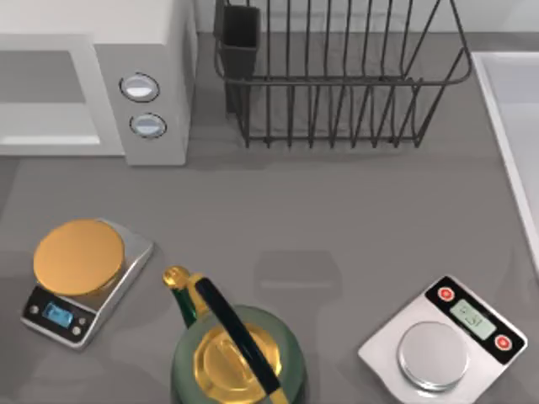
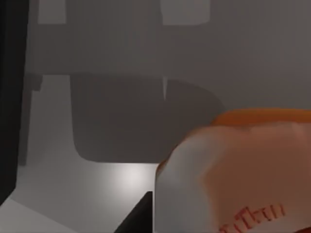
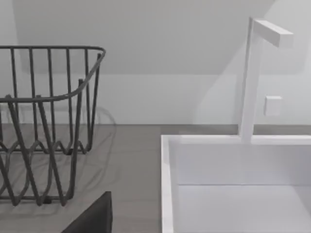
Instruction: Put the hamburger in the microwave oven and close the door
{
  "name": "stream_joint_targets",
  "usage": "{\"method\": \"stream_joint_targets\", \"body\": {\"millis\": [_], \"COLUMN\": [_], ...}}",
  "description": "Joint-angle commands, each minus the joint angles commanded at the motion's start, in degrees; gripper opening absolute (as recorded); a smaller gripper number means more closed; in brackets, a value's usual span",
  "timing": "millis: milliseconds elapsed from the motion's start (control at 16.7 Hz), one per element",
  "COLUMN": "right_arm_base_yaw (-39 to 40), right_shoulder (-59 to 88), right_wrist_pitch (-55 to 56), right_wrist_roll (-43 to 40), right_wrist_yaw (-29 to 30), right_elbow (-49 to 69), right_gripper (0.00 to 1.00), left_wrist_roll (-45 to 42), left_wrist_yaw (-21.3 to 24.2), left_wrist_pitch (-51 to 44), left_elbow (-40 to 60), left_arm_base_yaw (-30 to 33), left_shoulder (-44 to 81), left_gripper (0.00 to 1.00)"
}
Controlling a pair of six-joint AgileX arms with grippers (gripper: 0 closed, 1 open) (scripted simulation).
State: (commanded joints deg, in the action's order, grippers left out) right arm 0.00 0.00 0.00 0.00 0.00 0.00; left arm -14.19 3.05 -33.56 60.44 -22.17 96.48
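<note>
The hamburger (image 2: 243, 170), an orange-tan bun with pale and reddish patches, sits very close in the left wrist view. Grey walls and a grey floor (image 2: 121, 179) lie behind it. A dark part of my left gripper (image 2: 136, 216) touches the bun's edge. The microwave oven (image 1: 173, 76) stands at the table's back left, white, with two round knobs (image 1: 139, 87) and its grey cavity (image 1: 42, 84) facing forward. The door is out of view. A dark tip of my right gripper (image 3: 92, 216) sits low in the right wrist view, near the sink.
A silver scale with a golden disc (image 1: 78, 257) sits front left, a green kettle with a gold lid (image 1: 236, 358) front centre, and a white scale (image 1: 442, 337) front right. A black wire rack (image 1: 337, 76) stands at the back. The white sink (image 3: 233, 184) and its faucet (image 3: 252, 77) are on the right.
</note>
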Motion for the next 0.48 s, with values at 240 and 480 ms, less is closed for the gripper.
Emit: {"method": "stream_joint_targets", "body": {"millis": [240, 480], "right_arm_base_yaw": [0.0, 0.0], "right_shoulder": [0.0, 0.0], "right_wrist_pitch": [0.0, 0.0], "right_wrist_roll": [0.0, 0.0], "right_wrist_yaw": [0.0, 0.0], "right_elbow": [0.0, 0.0], "right_gripper": [1.0, 1.0], "left_wrist_roll": [2.5, 5.4], "left_wrist_yaw": [1.9, 3.7], "left_wrist_pitch": [19.0, 38.7], "left_elbow": [-0.8, -1.9], "left_arm_base_yaw": [3.1, 6.4], "left_shoulder": [7.4, 14.0], "left_gripper": [0.0, 0.0]}}
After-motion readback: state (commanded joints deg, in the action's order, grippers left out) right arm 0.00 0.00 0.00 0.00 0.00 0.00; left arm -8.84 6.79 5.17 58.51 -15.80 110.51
